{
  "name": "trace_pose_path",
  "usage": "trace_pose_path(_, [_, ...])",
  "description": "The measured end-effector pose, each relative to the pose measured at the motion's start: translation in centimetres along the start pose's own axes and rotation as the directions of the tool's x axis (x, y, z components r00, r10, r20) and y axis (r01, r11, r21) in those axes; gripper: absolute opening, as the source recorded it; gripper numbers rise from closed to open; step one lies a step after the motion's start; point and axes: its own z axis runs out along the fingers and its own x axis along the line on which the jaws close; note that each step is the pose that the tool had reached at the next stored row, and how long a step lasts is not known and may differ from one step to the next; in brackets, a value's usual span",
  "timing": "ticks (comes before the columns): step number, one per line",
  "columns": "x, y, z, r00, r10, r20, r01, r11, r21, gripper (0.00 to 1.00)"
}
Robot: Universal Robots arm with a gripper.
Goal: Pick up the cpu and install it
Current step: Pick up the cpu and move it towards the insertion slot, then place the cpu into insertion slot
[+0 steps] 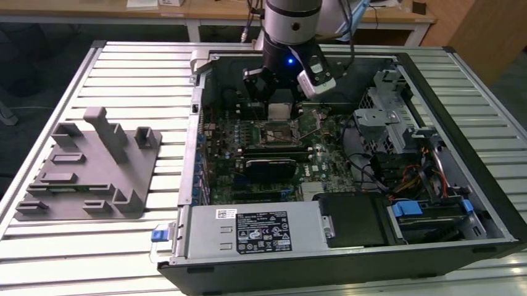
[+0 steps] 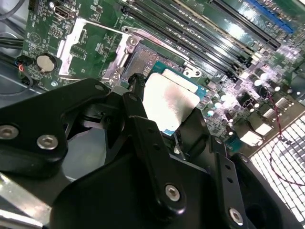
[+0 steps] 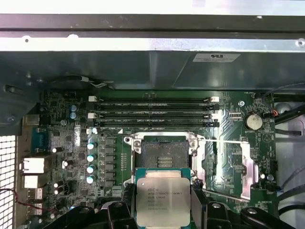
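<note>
A slatted metal table [image 1: 123,68] stands before wooden desks [image 1: 74,12].

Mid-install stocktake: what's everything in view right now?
Flat square silver-topped cpu: one, silver, in the gripper, not yet seated.
Square black socket: one, black, open and empty, on the motherboard.
Green motherboard: one, green, inside the case.
Open black computer case: one, black, on the table.
White-labelled grey metal box: one, grey, case's edge nearest the exterior camera.
Grey moulded fixture: one, grey, table, exterior view's left.
Slatted metal table: one, pale grey, beneath all.
Silver robot arm: one, silver, over the case.
Black gripper: one, black, shut on the cpu.
</note>
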Motion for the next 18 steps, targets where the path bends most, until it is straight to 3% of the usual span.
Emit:
trace_pose_path(4, [-0.08,0.04,0.33,1.0000,-0.003,-0.0003,0.003,1.0000,0.0002,0.54])
trace_pose_path(18, [-0.14,0.04,0.35,1.0000,-0.003,-0.0001,0.003,1.0000,0.0001,0.54])
